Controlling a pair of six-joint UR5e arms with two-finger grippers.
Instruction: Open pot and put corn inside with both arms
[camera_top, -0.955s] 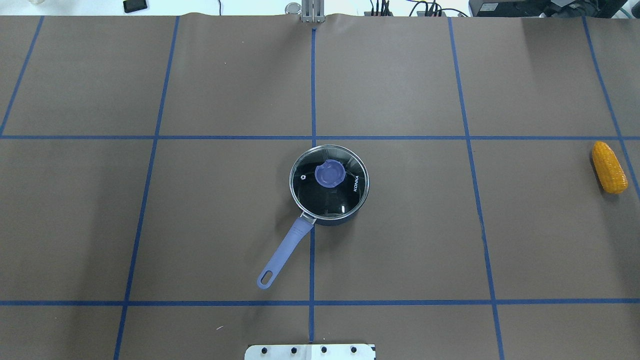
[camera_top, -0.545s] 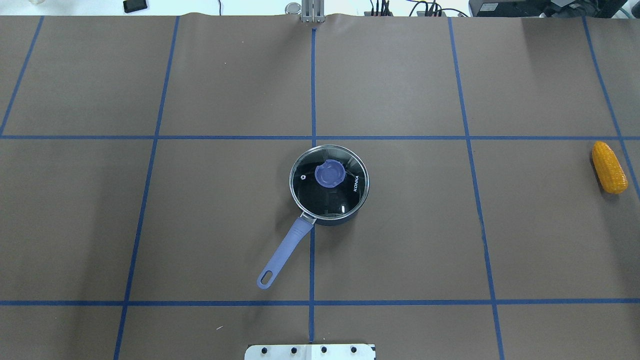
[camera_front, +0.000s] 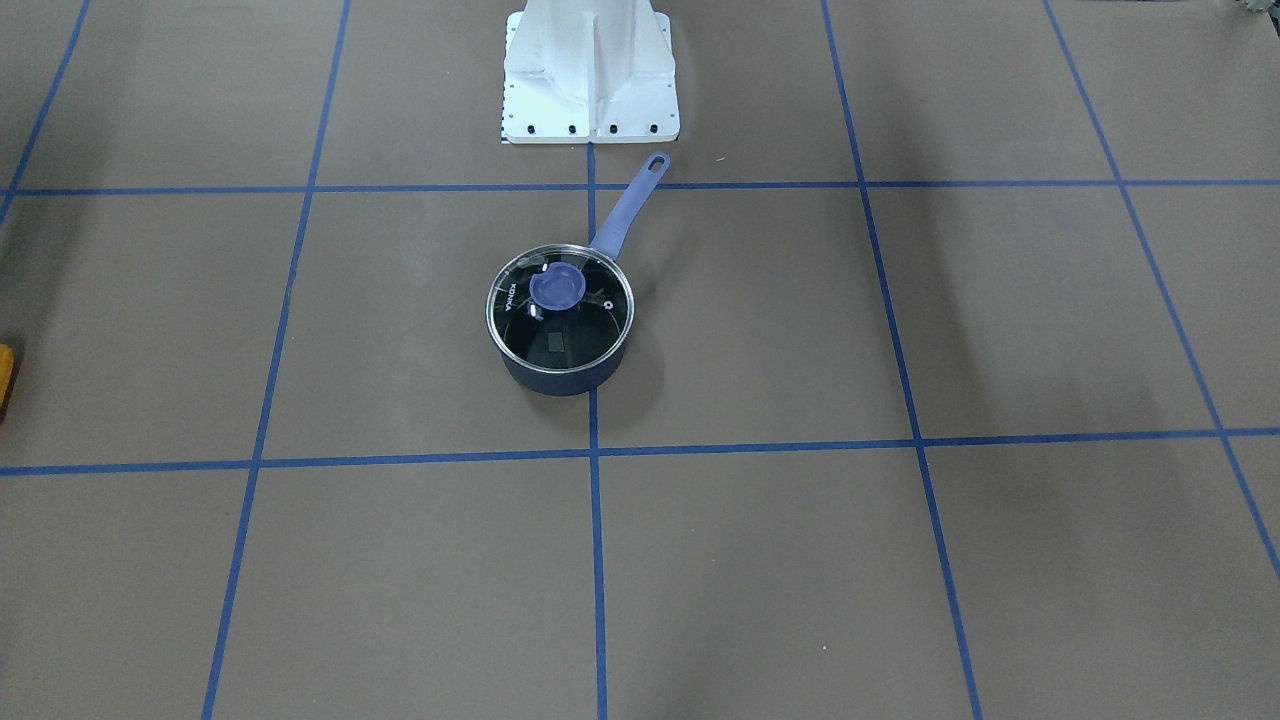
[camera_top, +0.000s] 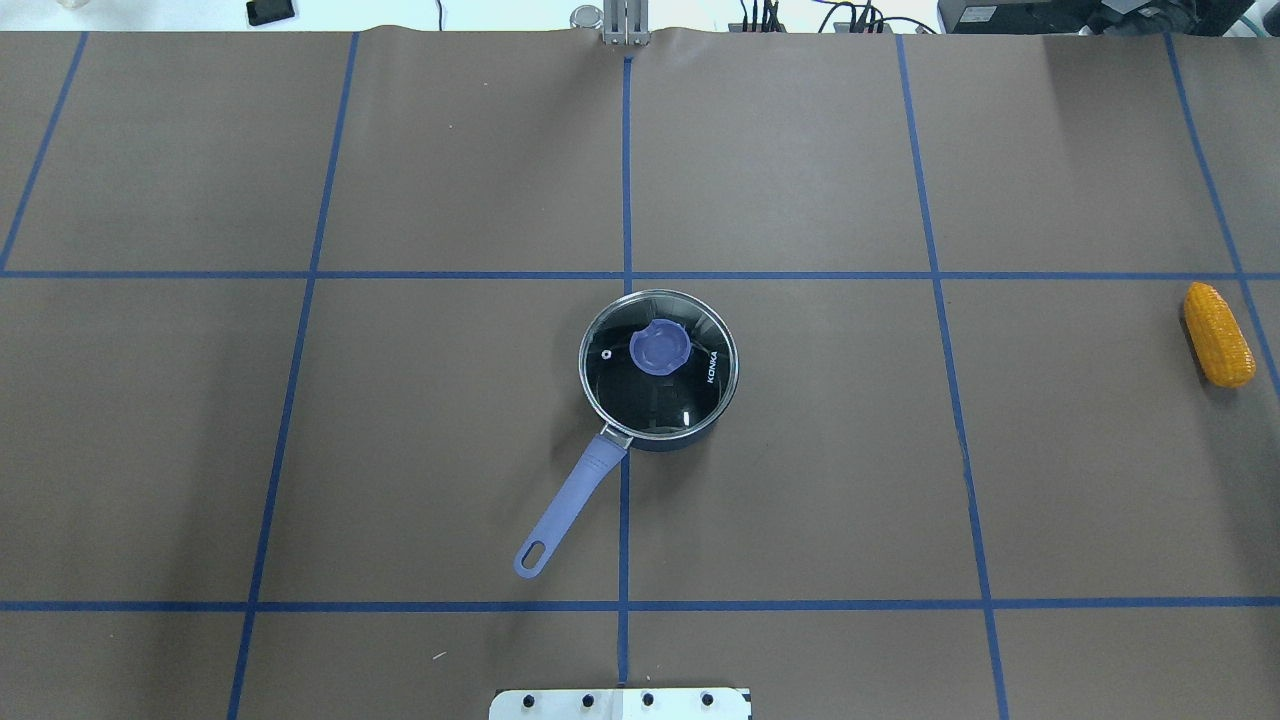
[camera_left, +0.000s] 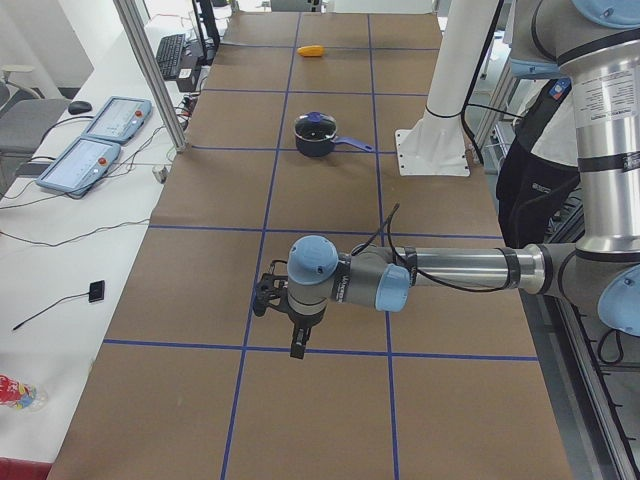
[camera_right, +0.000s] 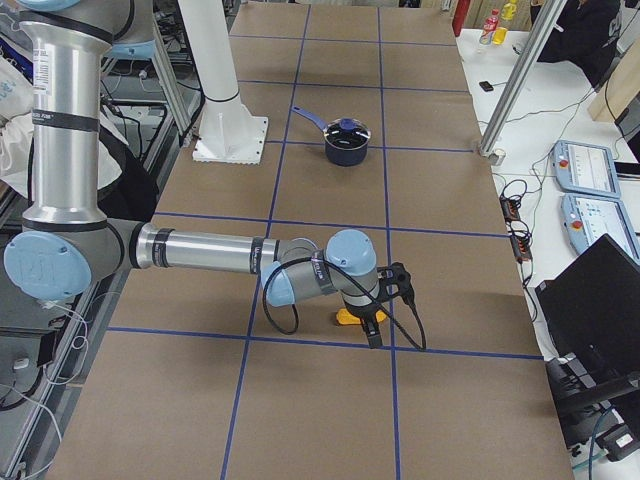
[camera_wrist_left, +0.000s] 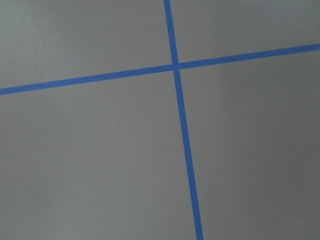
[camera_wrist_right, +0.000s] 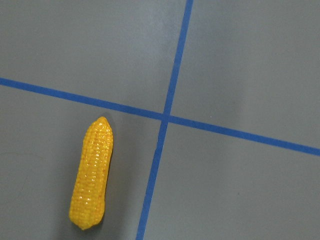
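Note:
The dark pot (camera_top: 658, 370) stands at the table's middle with its glass lid (camera_top: 690, 395) on, blue knob (camera_top: 660, 347) on top. Its blue handle (camera_top: 570, 500) points toward the robot's base. The yellow-orange corn (camera_top: 1218, 335) lies at the far right edge. It also shows in the right wrist view (camera_wrist_right: 92, 172). The right gripper (camera_right: 386, 305) hangs just above the corn (camera_right: 348, 318); I cannot tell whether it is open or shut. The left gripper (camera_left: 283, 322) hovers over bare table far from the pot (camera_left: 316, 133); I cannot tell its state either.
The white base pedestal (camera_front: 590, 80) stands behind the pot handle. Blue tape lines (camera_top: 626, 180) grid the brown table cover. Teach pendants (camera_left: 95, 140) and a metal post (camera_left: 150, 75) stand along the table's far side. A person (camera_left: 530, 150) stands by the robot.

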